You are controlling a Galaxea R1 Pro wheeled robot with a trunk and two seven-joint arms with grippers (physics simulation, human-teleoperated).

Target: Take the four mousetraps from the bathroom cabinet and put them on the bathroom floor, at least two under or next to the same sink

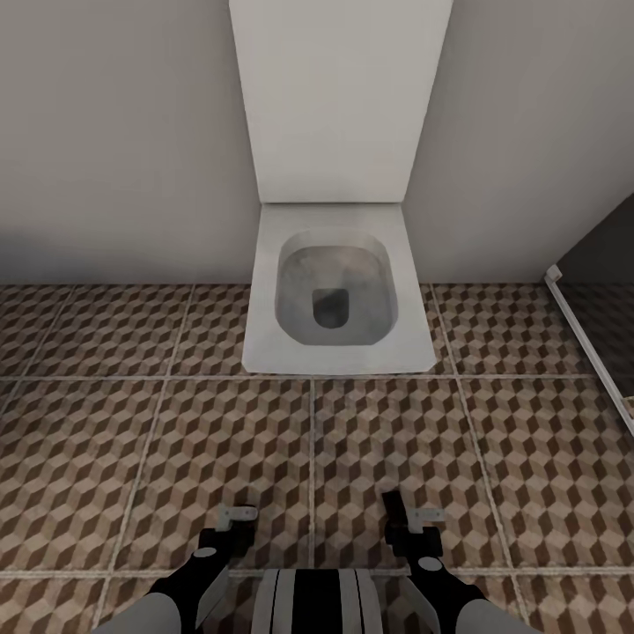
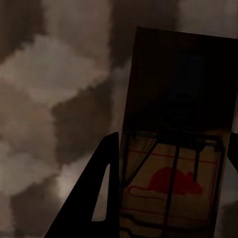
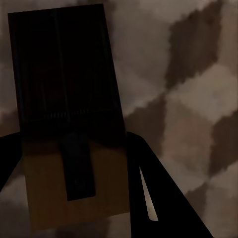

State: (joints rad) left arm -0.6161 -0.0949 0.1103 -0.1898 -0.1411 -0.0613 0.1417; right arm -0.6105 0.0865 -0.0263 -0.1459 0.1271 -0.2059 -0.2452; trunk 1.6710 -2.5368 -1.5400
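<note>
The bathroom floor [image 1: 387, 458] is spreading out beneath both grippers, its brown, beige and white cubes running up to the pale wall [image 1: 114, 132] ahead of them. A white toilet [image 1: 335, 291] is standing against that wall, straight ahead of the two grippers and well apart from them, lid up and bowl open. A dark panel with a pale edge [image 1: 586, 339] is running along far off beyond the right gripper's side.

The left gripper [image 1: 236, 518] is hanging low over the tiles, clenching a mousetrap [image 2: 173, 163] between its dark fingers [image 2: 91, 198]; the red mouse mark is showing on the board.

The right gripper [image 1: 407, 521] is likewise gripping a second mousetrap [image 3: 69, 148], held flat between its fingers [image 3: 158, 193] above the floor.
</note>
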